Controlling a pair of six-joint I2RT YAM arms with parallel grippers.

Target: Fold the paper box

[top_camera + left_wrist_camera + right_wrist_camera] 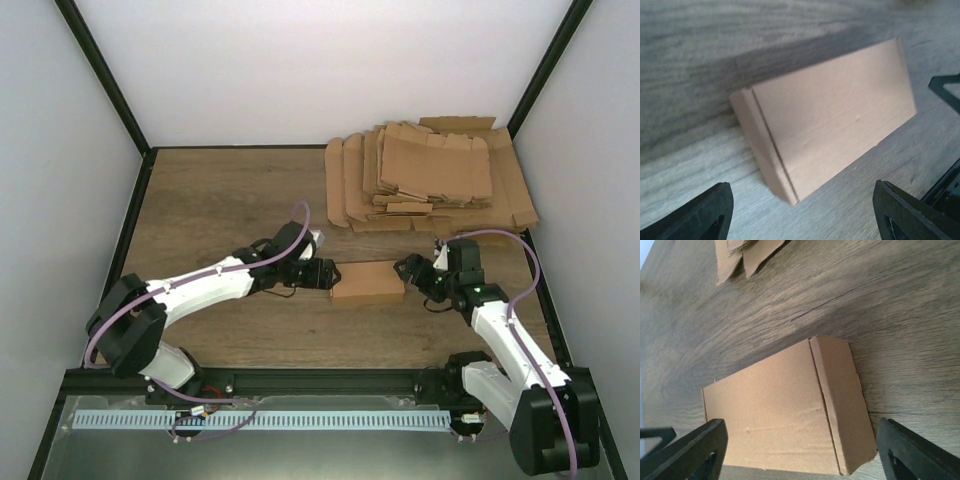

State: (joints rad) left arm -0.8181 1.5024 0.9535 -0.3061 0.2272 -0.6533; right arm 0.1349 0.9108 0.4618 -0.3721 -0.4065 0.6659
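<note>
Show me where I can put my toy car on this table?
The far left of the table, between the left wall and the cardboard pile, is bare. So is the near strip in front of the paper box. Crowded: the far right corner, and the middle, where the left gripper and right gripper flank the box.

Looks like a robotics lab cell, not a home or shop. Plain white panels (300, 70) boxed in by black frame posts (104, 75), wood-look table (220, 190), left arm (200, 285) and right arm (500, 330) bolted to a metal rail (330, 380) up front, pile of flat cardboard blanks (430, 175) at the back.
</note>
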